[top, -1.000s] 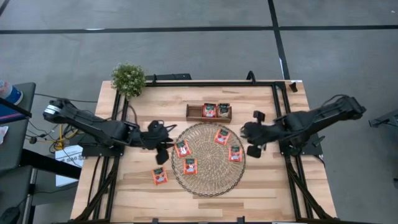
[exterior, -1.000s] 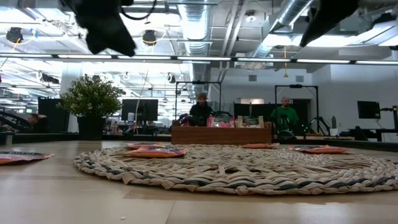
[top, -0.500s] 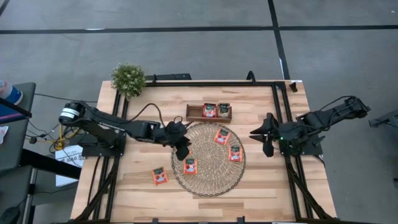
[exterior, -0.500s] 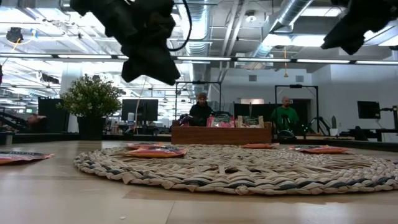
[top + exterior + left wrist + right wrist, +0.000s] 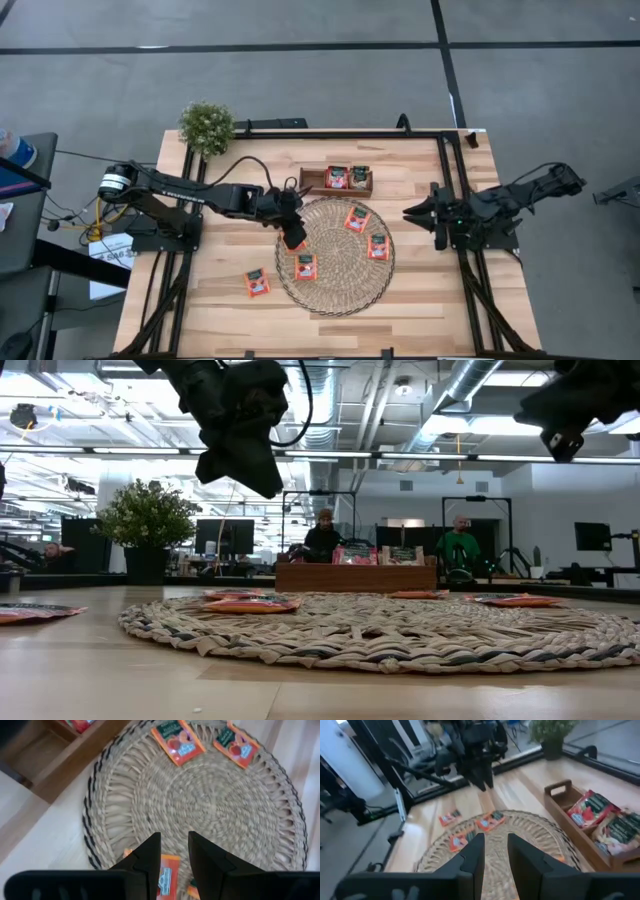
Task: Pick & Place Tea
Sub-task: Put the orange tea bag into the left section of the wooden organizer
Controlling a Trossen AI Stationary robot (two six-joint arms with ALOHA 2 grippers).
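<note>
Red-orange tea sachet [image 5: 165, 876] right under left gripper [image 5: 174, 852], fingers slightly parted, pinching nothing. Probably light, thin, crinkly; best nipped by an edge. Right gripper [image 5: 428, 214] parked aside, fingers slightly parted.

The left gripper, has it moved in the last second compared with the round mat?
Yes. In the high view the left gripper has gone from beside the mat's left edge to above its upper-left part, nearer the wooden tray.
</note>
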